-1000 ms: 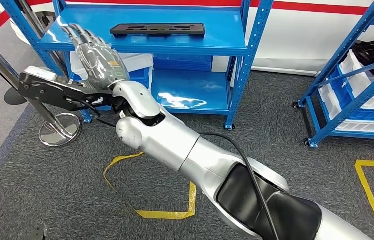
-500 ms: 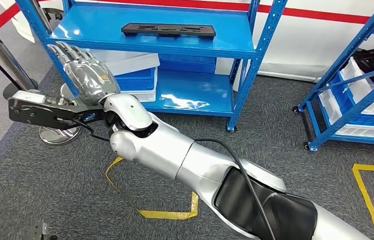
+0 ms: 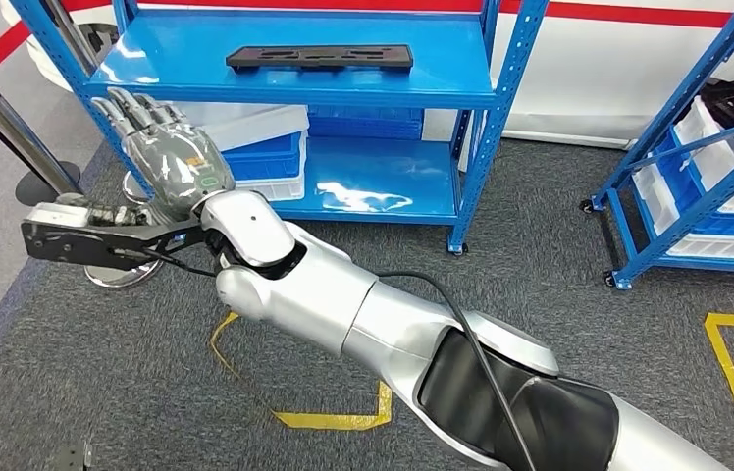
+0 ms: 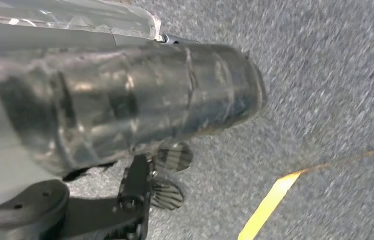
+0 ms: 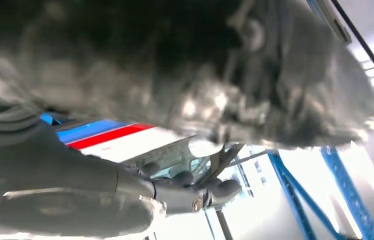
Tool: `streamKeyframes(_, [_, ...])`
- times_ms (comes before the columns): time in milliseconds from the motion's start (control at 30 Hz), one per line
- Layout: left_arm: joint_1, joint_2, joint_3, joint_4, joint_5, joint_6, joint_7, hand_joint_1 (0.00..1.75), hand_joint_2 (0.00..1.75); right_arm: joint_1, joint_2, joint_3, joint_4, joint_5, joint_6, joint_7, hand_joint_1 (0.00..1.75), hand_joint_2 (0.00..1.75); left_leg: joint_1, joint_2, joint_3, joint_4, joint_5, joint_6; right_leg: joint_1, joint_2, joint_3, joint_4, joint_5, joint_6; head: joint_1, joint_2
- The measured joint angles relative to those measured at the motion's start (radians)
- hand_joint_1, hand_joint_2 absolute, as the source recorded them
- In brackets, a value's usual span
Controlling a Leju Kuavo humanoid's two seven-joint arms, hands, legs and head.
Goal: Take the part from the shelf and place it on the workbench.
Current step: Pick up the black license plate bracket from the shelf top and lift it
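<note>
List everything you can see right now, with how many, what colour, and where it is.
part: one, black, flat on the top level of the blue shelf.
blue shelf: one, straight ahead on the carpet.
bins: white and blue, stacked under the top level, left side; count unclear.
second shelf: one, blue, at right, holding white trays.
barrier posts: two, chrome, left of the shelf.
floor tape: yellow lines on the grey carpet.
right robot hand: one, grey, fingers spread, raised below the shelf's left corner, holding nothing.
left robot hand: one, grey, hanging over the carpet; finger state unclear.
</note>
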Motion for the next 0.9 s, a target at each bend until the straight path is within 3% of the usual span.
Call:
streamKeyframes(67, [0.002,0.002,0.0,0.0,0.001,0.009,0.006,0.0,0.0,0.008,0.0,0.0,0.002,-0.004,0.006,0.024,0.0,0.0,0.004,0.001,-0.055,0.112,-0.037,-0.009,0.0,0.0,-0.001,0.002,-0.001,-0.001,-0.001,0.0])
streamKeyframes(100, [0.004,0.004,0.0,0.001,0.002,0.01,0.008,0.0,0.0,0.013,0.0,0.0,0.003,-0.006,0.007,0.033,0.0,0.0,0.006,0.002,-0.064,0.127,-0.031,-0.013,0.0,0.0,-0.001,0.003,-0.002,0.0,-0.001,0.0])
streamKeyframes(133, [0.005,0.005,0.0,0.001,0.002,0.011,0.008,0.0,0.0,0.015,0.0,0.0,0.004,-0.007,0.007,0.037,0.0,0.0,0.008,0.002,-0.053,0.099,-0.005,-0.015,-0.001,0.001,-0.001,0.006,-0.004,0.001,-0.001,0.0])
streamKeyframes(167, [0.005,0.006,0.0,0.001,0.002,0.011,0.009,0.0,0.0,0.016,0.0,0.0,0.004,-0.008,0.008,0.039,0.0,0.0,0.009,0.004,-0.024,0.038,0.032,-0.017,-0.002,0.002,-0.001,0.011,-0.007,0.004,-0.001,0.0])
streamKeyframes(233, [0.002,0.009,0.0,0.001,0.002,0.015,0.008,0.0,0.0,0.015,0.0,0.0,0.004,-0.004,0.01,0.037,0.0,0.0,0.008,0.006,0.039,-0.087,0.076,-0.013,-0.001,0.002,-0.003,0.02,-0.015,0.012,-0.002,0.0])
streamKeyframes(300, [0.001,0.012,0.0,0.002,-0.001,0.028,0.007,0.0,0.0,0.014,0.0,0.0,0.004,0.008,0.012,0.029,0.0,0.0,0.004,0.004,0.061,-0.131,0.078,0.0,0.003,0.003,-0.007,0.026,-0.017,0.02,-0.002,0.0])
streamKeyframes(400, [0.002,0.014,0.0,0.002,-0.005,0.054,0.005,0.0,0.0,0.013,0.0,0.0,0.004,0.021,0.012,0.022,0.0,0.0,0.006,0.003,0.062,-0.134,0.081,0.019,0.004,0.003,-0.009,0.032,-0.024,0.03,-0.003,0.0])
streamKeyframes(467, [0.0,0.016,0.0,0.003,-0.006,0.059,0.004,0.0,0.0,0.011,0.0,0.001,0.004,0.024,0.012,0.021,0.0,0.0,0.009,0.004,0.066,-0.14,0.084,0.032,0.003,0.004,-0.035,0.091,-0.063,0.039,-0.001,0.0])
streamKeyframes(533, [0.0,0.018,0.0,0.003,-0.004,0.061,0.004,0.0,0.0,0.01,0.0,0.002,0.005,0.025,0.012,0.02,0.0,0.0,0.007,0.004,0.067,-0.14,0.084,0.04,0.0,0.003,-0.096,0.221,-0.125,0.043,0.0,0.0])
streamKeyframes(600, [-0.001,0.019,0.0,0.003,0.0,0.063,0.004,0.0,0.0,0.012,-0.001,0.003,0.007,0.025,0.012,0.02,0.0,0.0,0.006,0.003,0.067,-0.139,0.083,0.042,-0.001,0.003,-0.144,0.314,-0.148,0.043,0.0,0.0])
streamKeyframes(633, [-0.001,0.02,0.0,0.003,0.003,0.064,0.005,0.0,0.0,0.012,-0.002,0.004,0.008,0.025,0.012,0.019,0.0,0.0,0.005,0.002,0.067,-0.138,0.082,0.042,-0.001,0.003,-0.144,0.308,-0.132,0.041,0.0,0.0])
streamKeyframes(667, [-0.001,0.02,0.0,0.003,0.004,0.067,0.005,0.0,0.0,0.012,-0.002,0.005,0.009,0.025,0.012,0.017,0.0,0.0,0.005,0.001,0.068,-0.136,0.08,0.041,-0.001,0.004,-0.124,0.263,-0.1,0.038,0.0,0.0])
streamKeyframes(700, [-0.001,0.02,0.0,0.003,0.005,0.075,0.006,0.0,0.0,0.011,-0.002,0.006,0.009,0.026,0.011,0.015,0.0,0.0,0.005,-0.001,0.069,-0.134,0.078,0.04,0.0,0.004,-0.092,0.192,-0.062,0.033,0.0,0.0])
streamKeyframes(767, [-0.001,0.019,0.0,0.003,0.006,0.103,0.011,0.0,0.0,0.009,-0.001,0.007,0.01,0.026,0.011,0.011,0.0,0.0,0.002,-0.003,0.068,-0.13,0.074,0.033,0.003,0.006,-0.033,0.072,-0.02,0.025,0.0,0.0])
streamKeyframes(800, [-0.001,0.019,0.0,0.003,0.006,0.119,0.015,0.0,0.0,0.009,-0.001,0.008,0.01,0.027,0.011,0.009,0.0,0.0,0.001,-0.003,0.066,-0.129,0.073,0.029,0.005,0.008,-0.021,0.045,-0.017,0.023,-0.001,0.0])
streamKeyframes(900, [0.001,0.02,0.0,0.004,0.006,0.153,0.025,0.0,0.0,0.009,0.0,0.012,0.011,0.026,0.011,0.009,0.0,0.0,0.004,-0.001,0.064,-0.132,0.073,0.013,0.006,0.01,-0.015,0.028,-0.016,0.016,-0.001,0.0])
